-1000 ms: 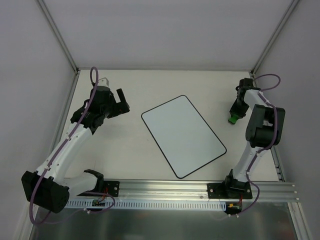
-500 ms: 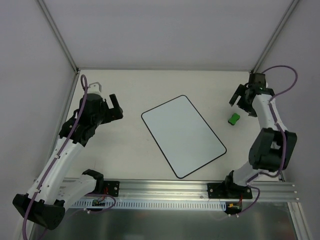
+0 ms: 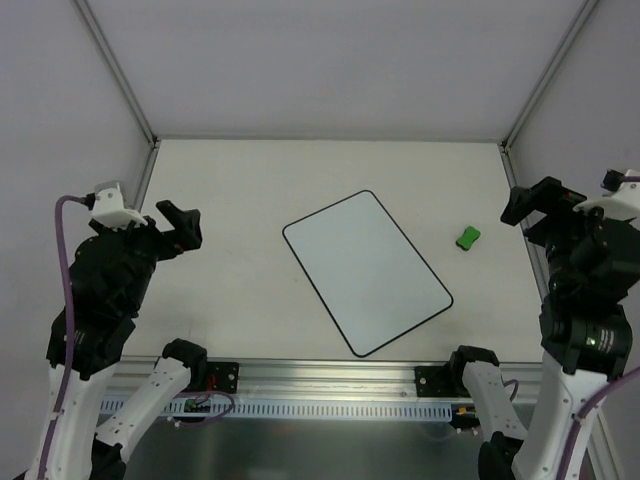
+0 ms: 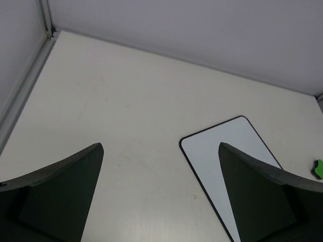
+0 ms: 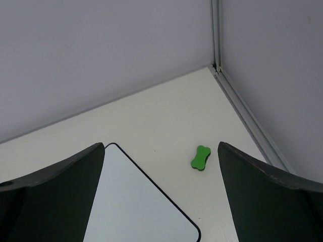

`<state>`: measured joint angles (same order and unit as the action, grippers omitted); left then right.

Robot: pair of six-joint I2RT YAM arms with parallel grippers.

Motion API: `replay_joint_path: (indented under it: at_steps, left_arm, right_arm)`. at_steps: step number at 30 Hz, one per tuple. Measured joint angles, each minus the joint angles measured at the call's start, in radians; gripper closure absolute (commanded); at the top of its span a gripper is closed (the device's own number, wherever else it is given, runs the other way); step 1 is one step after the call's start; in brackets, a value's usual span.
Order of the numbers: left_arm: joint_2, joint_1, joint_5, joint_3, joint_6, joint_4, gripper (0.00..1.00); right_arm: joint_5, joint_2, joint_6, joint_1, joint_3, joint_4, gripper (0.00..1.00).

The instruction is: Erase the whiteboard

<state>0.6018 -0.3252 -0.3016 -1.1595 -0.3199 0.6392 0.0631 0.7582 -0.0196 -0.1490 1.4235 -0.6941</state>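
Observation:
The whiteboard [image 3: 365, 270] lies flat and tilted in the middle of the table, white with a thin black border and no marks showing on it. A small green eraser [image 3: 467, 237] rests on the table just right of the board, apart from it. My left gripper [image 3: 180, 222] is open, raised over the table's left side, well away from the board. My right gripper [image 3: 535, 203] is also open, raised by the right edge, with the eraser lying free to its left. The left wrist view shows the whiteboard [image 4: 227, 146] and eraser [image 4: 318, 169] beyond the left gripper [image 4: 160, 147]. In the right wrist view, whiteboard [image 5: 136, 201] and eraser [image 5: 201, 158] lie below the right gripper [image 5: 160, 146].
Grey walls with metal corner posts [image 3: 120, 75] enclose the table on three sides. An aluminium rail [image 3: 330, 378] with both arm bases runs along the near edge. A side rail [image 5: 247, 118] borders the table's right edge.
The right gripper opened and left the green eraser on the table. Both arms moved apart, out toward the left and right sides, and rose closer to the camera.

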Motion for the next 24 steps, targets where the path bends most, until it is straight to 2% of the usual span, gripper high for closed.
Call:
replay_joint_path:
  at_steps: [5,11,17,24]
  left_arm:
    - [-0.109,0.000,-0.047,-0.051,0.048,0.003,0.01]
    - [-0.203,0.000,-0.103,-0.098,0.089,0.008,0.01]
    - [-0.257,0.000,-0.136,-0.100,0.103,0.020,0.01]
    - [-0.282,0.000,-0.155,-0.083,0.103,0.033,0.01]
  right_arm:
    - [-0.019,-0.135,-0.031,0.013,0.024,-0.013,0.01]
    - [0.004,-0.237,-0.078,0.127,0.029,-0.018,0.01]
    - [0.067,-0.306,-0.125,0.245,0.001,-0.013,0.01]
    - [0.115,-0.324,-0.159,0.298,-0.057,-0.008,0.01]
